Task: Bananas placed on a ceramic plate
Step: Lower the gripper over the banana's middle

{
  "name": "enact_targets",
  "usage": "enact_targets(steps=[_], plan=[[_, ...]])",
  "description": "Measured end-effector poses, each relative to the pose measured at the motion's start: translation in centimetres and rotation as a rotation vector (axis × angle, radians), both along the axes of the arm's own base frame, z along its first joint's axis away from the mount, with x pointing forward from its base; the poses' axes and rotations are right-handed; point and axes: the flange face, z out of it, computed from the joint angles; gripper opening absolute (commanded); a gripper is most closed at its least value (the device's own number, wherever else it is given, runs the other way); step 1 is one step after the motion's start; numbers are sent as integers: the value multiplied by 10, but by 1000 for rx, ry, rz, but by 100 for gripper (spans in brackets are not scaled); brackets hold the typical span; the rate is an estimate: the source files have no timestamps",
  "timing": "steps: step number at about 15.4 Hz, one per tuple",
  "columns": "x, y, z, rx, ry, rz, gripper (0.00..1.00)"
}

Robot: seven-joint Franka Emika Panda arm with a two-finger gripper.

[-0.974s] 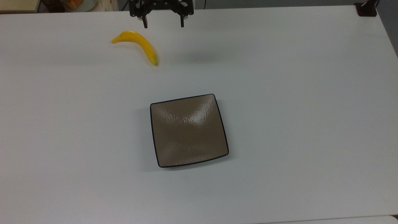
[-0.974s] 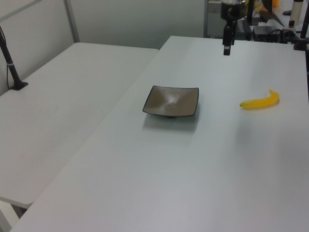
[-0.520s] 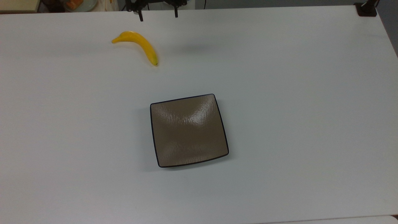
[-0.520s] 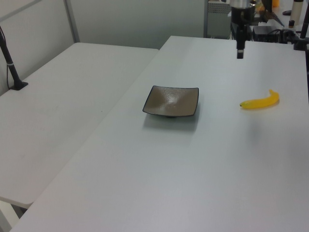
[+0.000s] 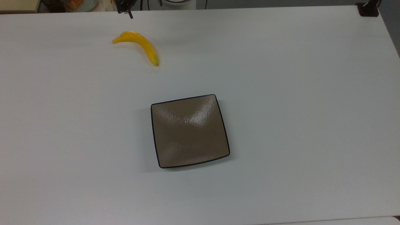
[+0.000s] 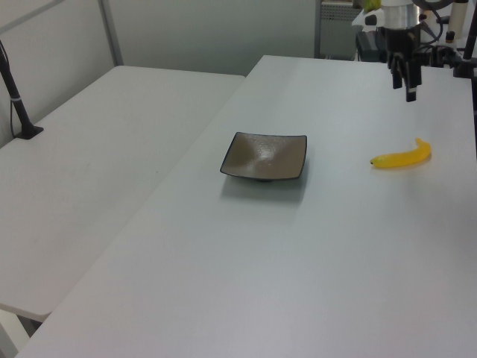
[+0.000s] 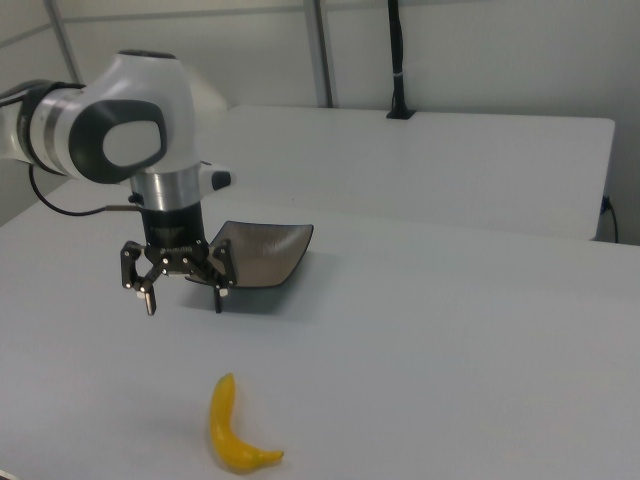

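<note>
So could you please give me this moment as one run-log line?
phase: approach | gripper: open, above table, near banana | banana: on table, untouched | plate: empty

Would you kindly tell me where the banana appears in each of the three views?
Top view: banana upper left, on the table.
Left view: banana right of centre, near the edge.
Right view: banana bottom, left of centre.
Shared landmark: the square brown plate, apart from the banana.
</note>
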Motion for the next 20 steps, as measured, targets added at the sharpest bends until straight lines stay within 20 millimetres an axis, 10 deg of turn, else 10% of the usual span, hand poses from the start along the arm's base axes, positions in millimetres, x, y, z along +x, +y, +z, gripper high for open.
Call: enact_targets(steps=[20], plan=[[-20, -38, -165, -31, 112, 215, 100]])
